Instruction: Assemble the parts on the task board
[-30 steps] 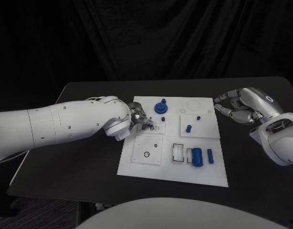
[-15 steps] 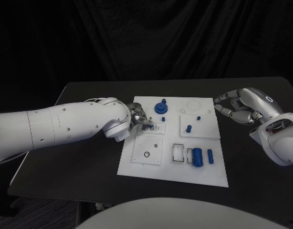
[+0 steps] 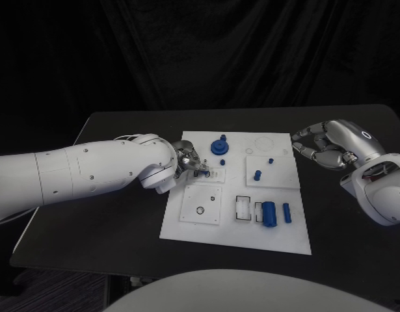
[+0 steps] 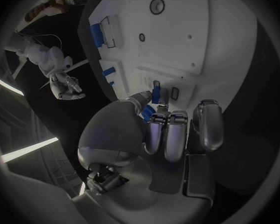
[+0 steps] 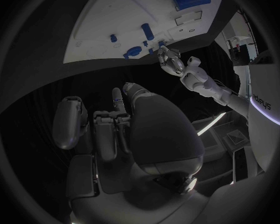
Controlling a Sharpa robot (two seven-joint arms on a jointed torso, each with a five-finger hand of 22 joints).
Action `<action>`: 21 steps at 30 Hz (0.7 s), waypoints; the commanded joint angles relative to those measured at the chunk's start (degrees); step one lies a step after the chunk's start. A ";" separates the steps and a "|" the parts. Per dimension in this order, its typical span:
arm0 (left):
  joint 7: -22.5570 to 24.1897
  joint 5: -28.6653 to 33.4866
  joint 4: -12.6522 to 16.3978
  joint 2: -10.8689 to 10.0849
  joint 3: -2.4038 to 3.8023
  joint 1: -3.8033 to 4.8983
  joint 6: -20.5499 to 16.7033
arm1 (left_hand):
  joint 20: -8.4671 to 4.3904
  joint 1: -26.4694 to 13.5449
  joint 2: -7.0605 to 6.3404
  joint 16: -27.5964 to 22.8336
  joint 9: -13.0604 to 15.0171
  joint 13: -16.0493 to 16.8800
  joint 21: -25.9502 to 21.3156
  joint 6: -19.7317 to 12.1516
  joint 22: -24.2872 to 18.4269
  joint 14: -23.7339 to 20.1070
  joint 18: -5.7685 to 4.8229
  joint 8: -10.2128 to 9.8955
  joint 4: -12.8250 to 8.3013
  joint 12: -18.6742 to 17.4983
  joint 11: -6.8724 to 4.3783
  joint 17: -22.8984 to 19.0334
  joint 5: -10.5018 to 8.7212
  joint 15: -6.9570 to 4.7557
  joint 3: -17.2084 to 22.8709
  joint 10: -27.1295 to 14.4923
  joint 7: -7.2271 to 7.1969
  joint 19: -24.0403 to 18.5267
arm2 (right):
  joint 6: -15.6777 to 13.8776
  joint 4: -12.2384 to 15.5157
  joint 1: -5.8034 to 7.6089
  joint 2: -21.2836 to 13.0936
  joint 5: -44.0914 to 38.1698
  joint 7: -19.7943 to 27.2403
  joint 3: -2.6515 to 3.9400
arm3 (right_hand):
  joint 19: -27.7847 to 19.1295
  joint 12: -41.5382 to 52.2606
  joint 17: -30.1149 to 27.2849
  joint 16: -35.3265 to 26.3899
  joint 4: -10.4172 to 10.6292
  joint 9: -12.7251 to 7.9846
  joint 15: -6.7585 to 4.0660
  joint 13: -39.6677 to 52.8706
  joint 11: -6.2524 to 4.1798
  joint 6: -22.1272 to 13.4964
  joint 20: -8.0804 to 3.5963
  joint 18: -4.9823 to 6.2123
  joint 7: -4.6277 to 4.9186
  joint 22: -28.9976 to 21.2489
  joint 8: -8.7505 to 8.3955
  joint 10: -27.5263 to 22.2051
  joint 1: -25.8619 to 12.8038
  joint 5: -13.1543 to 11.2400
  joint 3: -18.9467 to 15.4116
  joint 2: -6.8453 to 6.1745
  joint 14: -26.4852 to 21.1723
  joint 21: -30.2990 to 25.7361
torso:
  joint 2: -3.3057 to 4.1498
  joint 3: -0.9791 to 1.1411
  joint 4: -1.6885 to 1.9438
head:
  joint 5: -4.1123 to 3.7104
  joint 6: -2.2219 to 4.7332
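Observation:
The white task board (image 3: 237, 224) lies in the middle of the black table. At its left edge my left hand (image 3: 188, 162) pinches a small blue part (image 4: 156, 92) between thumb and finger, just over a pair of small slots (image 4: 174, 93) in the board. My right hand (image 3: 324, 148) hovers beside the board's right edge, fingers curled in with nothing in them. On the board stand a round blue knob (image 3: 220, 145) at the far end and a small blue peg (image 3: 259, 174) on a square plate. A blue cylinder (image 3: 268, 213) and a blue bar (image 3: 287, 212) lie nearer to me.
A square plate with a ring hole (image 3: 201, 210) sits on the board below my left hand. The black table (image 3: 115, 214) stretches to both sides of the board. Dark curtains hang behind the table's far edge.

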 commanded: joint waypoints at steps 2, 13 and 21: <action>1.15 -0.01 0.23 0.00 0.03 -0.14 0.35 | -0.26 0.19 0.64 0.15 2.80 15.07 -0.26 0.33 -0.04 5.96 -0.08 0.11 -1.60 -0.02 -0.41 15.09 0.36 -0.55 1.91 6.15 -0.90 -0.01 | 0.48 0.02 -0.13 -0.03 -0.14 -1.31 0.03 | -0.34 -0.21 15.10 0.15 -0.41 -0.08 0.23 13.43 0.37 0.46 0.11 0.55 0.03 8.98 -0.31 5.05 0.72 0.28 0.16 0.01 5.98 -0.39 | 0.01 0.00 -0.01 | -0.07 0.01; 1.25 -0.01 0.40 -0.01 0.03 -0.21 0.67 | -0.26 0.16 0.64 0.15 2.80 15.07 -0.31 0.34 -0.10 5.96 -0.06 0.10 -1.55 -0.02 -0.40 15.09 0.37 -0.55 1.89 6.15 -0.90 -0.06 | 0.77 -0.02 -0.14 -0.06 -0.14 -1.67 0.03 | -0.39 -0.28 15.10 0.15 -0.46 -0.10 0.23 13.34 0.38 0.44 0.11 0.57 0.04 8.94 -0.34 4.99 0.79 0.39 0.23 0.05 5.98 -0.52 | 0.03 0.01 0.01 | -0.07 0.01; 1.17 -0.01 0.55 -0.15 0.03 -0.25 0.77 | -0.26 0.06 0.63 0.15 2.78 15.07 -0.36 0.37 -0.15 5.96 -0.05 0.05 -1.44 -0.02 -0.40 15.09 0.35 -0.54 1.83 6.15 -0.89 -0.12 | 0.97 -0.04 -0.14 -0.03 -0.14 -1.83 0.03 | -0.44 -0.34 15.10 0.15 -0.52 -0.12 0.24 13.25 0.40 0.37 0.11 0.60 0.06 8.90 -0.39 4.93 0.86 0.48 0.30 0.07 5.98 -0.64 | 0.05 -0.01 -0.02 | 0.02 0.01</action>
